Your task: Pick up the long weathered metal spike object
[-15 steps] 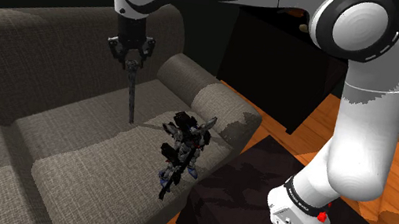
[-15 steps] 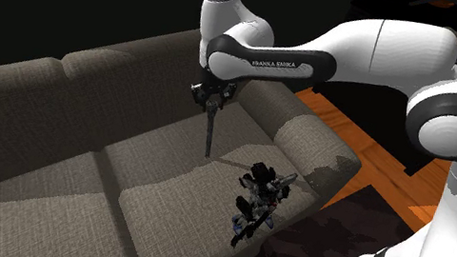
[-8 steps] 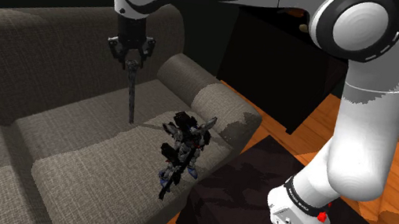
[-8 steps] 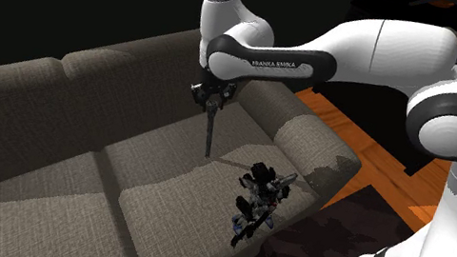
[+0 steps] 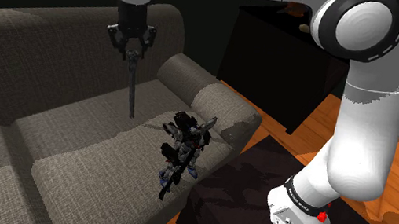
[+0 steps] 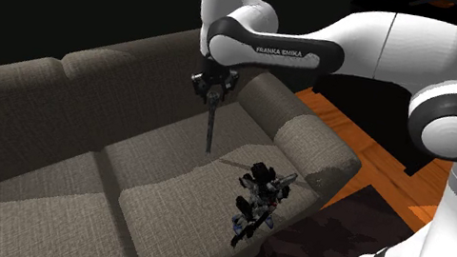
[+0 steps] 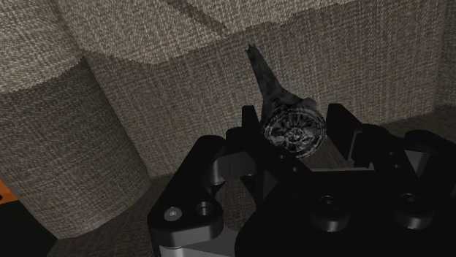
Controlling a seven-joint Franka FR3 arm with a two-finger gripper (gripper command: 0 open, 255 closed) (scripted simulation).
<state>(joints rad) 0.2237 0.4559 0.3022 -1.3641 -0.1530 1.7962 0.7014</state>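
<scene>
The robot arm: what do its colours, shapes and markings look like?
The arm has thick, rounded white links with dark joints. A dark band near the wrist carries white lettering reading FRANKA EMIKA. The gripper is all black, with two fingers. A small red mark sits on the white base.

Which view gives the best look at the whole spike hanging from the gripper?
The shoulder view: the spike hangs full length below the gripper, clear against the sofa. The second exterior view shows it thinner, also against the sofa. The wrist view looks down its shaft, foreshortened, with its round head clasped between the fingers.
</scene>
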